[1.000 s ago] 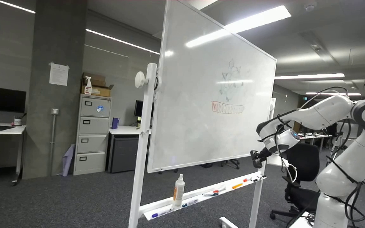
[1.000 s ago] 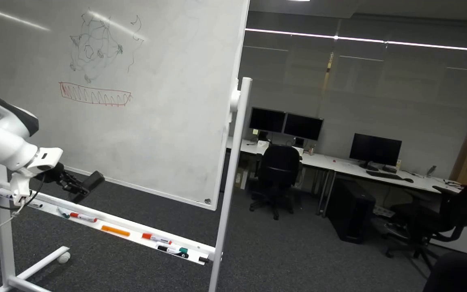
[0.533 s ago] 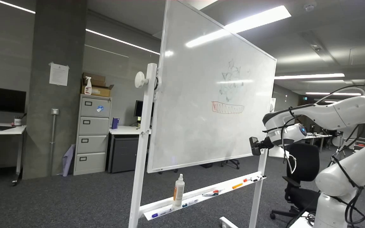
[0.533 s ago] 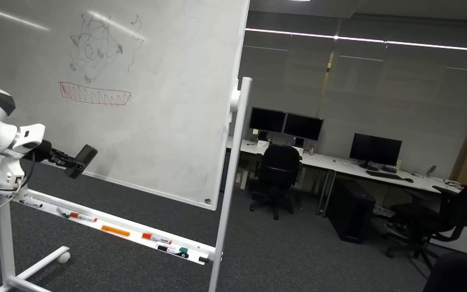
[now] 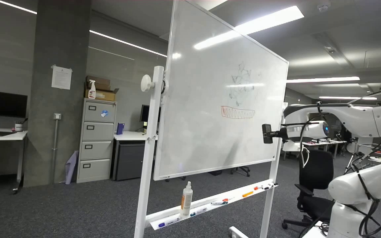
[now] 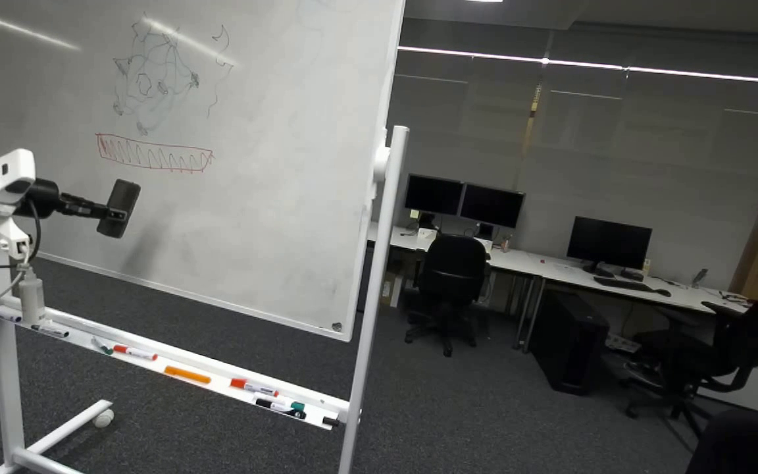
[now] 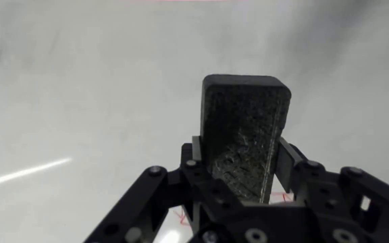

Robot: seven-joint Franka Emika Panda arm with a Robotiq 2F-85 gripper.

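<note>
Higher and more level than a second ago, the end effector (image 7: 241, 152) grips a block (image 7: 245, 108) at its tip; the block faces the board (image 6: 274, 164) ahead, seemingly squarer to its surface now, with the tray (image 6: 211, 364) well below.

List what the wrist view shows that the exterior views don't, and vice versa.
Wrist view only: the scratches on the black block, and clearly both pads, one against each side.

Exterior views only: the white arm, tray with orange marker and bottle, dark sketch, black chair.

Both: the tool gripping the block before the whiteboard, plus red lines, just fragments in the wrist view.
</note>
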